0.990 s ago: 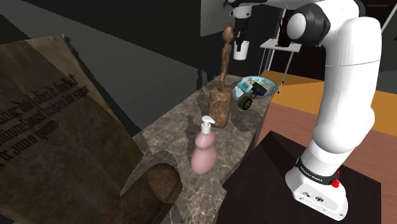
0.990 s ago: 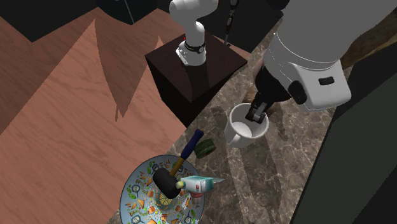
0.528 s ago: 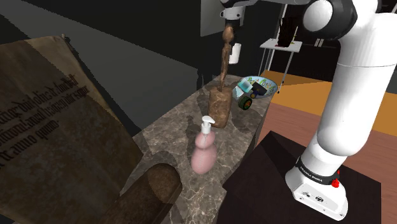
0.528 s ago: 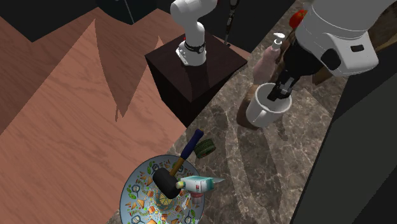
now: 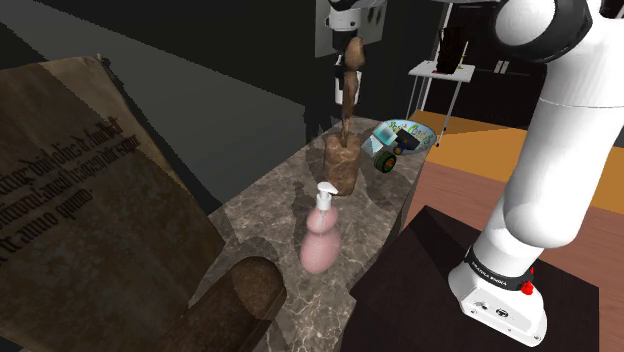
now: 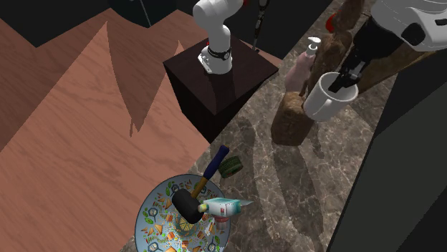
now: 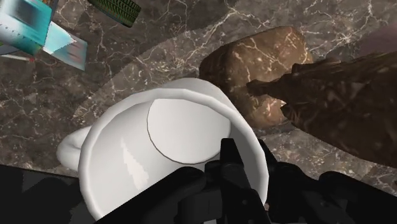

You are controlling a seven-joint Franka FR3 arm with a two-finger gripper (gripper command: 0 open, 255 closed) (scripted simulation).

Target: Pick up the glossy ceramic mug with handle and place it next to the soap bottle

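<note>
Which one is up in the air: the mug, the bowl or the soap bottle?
The white mug: the jaws hold it by its rim, above the marble counter. The patterned bowl and the pink soap bottle both rest on that counter.

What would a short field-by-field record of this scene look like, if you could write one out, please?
gripper: shut on the mug's rim
mug: white, glossy, with a handle; held off the counter, close to the carving
soap bottle: pink with a white pump, upright on the counter
carving: brown, tall, standing beyond the soap bottle in the shoulder view
bowl: patterned, at the counter's end, with a hammer in it
task status: mug not yet set down beside the soap bottle
</note>
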